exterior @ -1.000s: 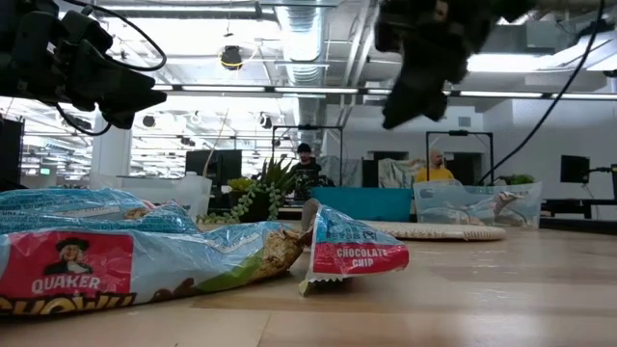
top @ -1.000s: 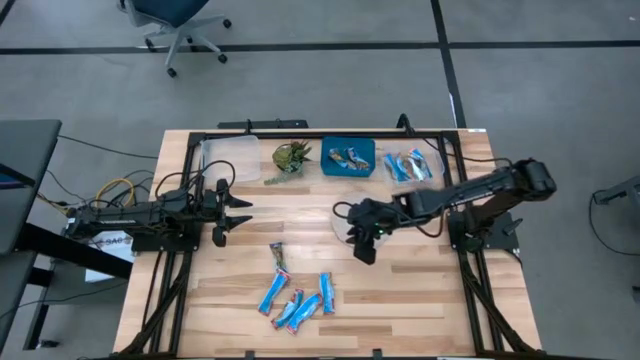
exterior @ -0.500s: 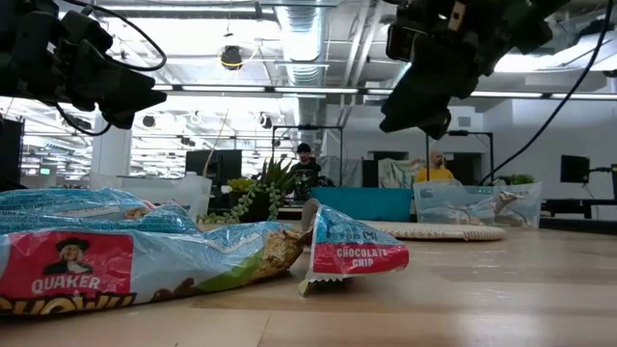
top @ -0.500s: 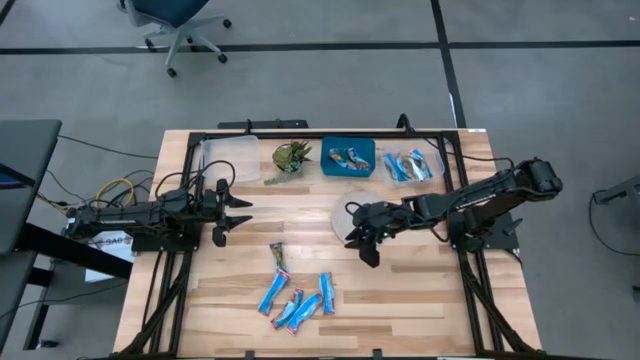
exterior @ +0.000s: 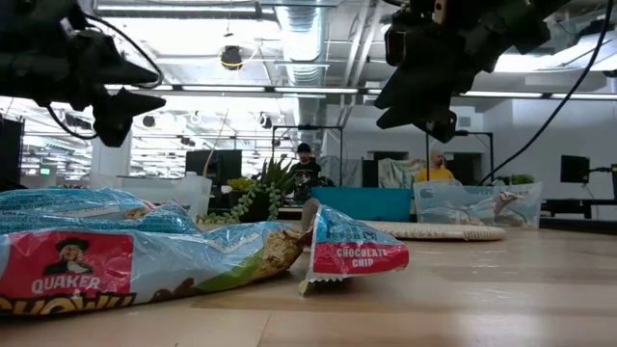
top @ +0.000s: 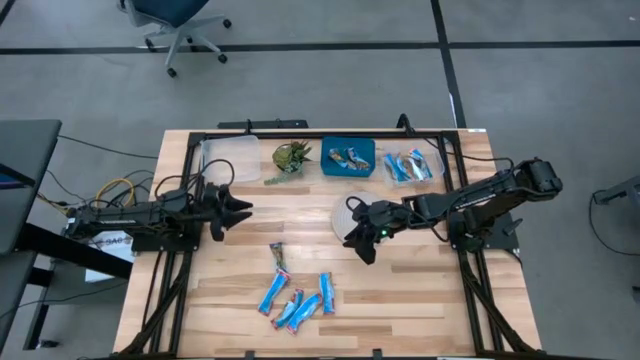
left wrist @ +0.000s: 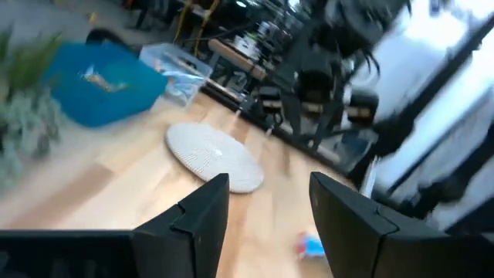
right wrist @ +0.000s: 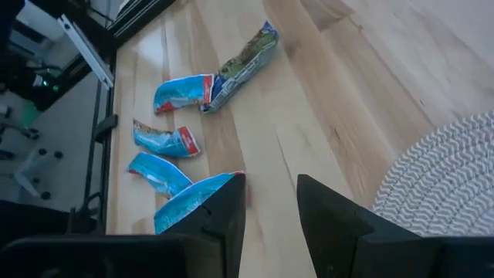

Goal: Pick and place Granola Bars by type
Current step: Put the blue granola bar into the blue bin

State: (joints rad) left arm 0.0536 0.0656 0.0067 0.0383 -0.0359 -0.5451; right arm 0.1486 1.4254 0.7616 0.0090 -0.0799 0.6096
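Observation:
Several granola bars lie loose on the near middle of the wooden table: a blue-brown one point(top: 279, 258) and a cluster of blue ones point(top: 298, 300). The same blue-brown bar point(right wrist: 241, 62) and blue cluster point(right wrist: 166, 139) show in the right wrist view. More bars lie in the blue tray point(top: 366, 146) and the clear tub point(top: 428, 177) at the far edge. My right gripper point(top: 362, 245) hangs open over the table, slanting down, between the round pale disc point(top: 343, 209) and the loose bars; nothing is between its fingers point(right wrist: 224, 216). My left gripper point(top: 235, 210) stands open and level at the table's left.
An empty clear tub point(top: 228, 158) and a green plant point(top: 291, 157) stand at the far edge, left of the blue tray. A black frame rail point(top: 300, 135) runs round the table. Bare wood lies between the two grippers. People sit in the room behind point(exterior: 307, 164).
My left gripper has rolled about its own axis without leaving its place. My right gripper has tipped up and rolled a little, staying over the same spot beside the disc. The bars have not moved.

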